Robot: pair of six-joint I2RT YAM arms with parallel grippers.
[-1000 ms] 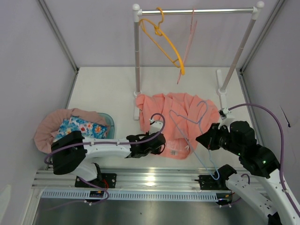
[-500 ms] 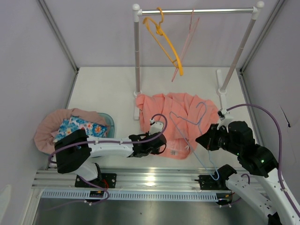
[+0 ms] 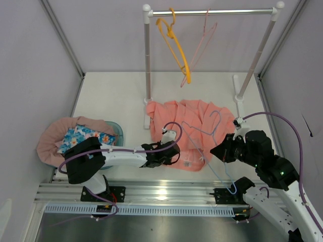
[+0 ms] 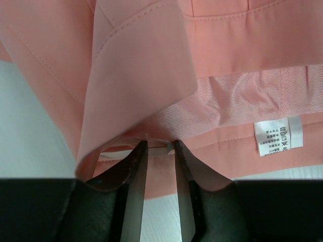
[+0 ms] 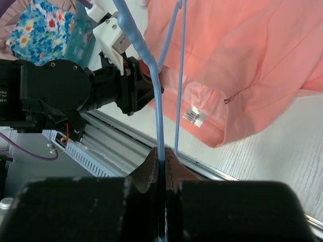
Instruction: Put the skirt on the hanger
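The skirt [image 3: 189, 133] lies spread on the tabletop [image 3: 111, 98], in front of the foot of the rack [image 3: 212, 11], its salmon cloth rumpled and its near edge turned toward the arms.

The left end effector [image 3: 171, 154] reaches in low from the left to that near edge. In the wrist view its two fingers [image 4: 136, 171] are drawn close, with only a narrow gap between them. The skirt's hem passes between the tips, and a fold of cloth rises over them. A white label [image 4: 277, 136] sits on the inner waistband to the right.

The right end effector [image 3: 218, 151] is held above the tabletop at the skirt's right side, closed tight on the blue hanger [image 5: 159, 136]. From above, the hanger slants over the skirt. Its hook is up near the skirt's far right part and its lower end is down by the rail at the near edge. Whether the wire touches the cloth cannot be told.

An orange hanger [image 3: 176, 50] hangs from the rack's bar. At the far left a teal basket [image 3: 117, 132] holds floral cloth [image 3: 83, 137], with a pink cloth [image 3: 50, 138] draped over its rim.
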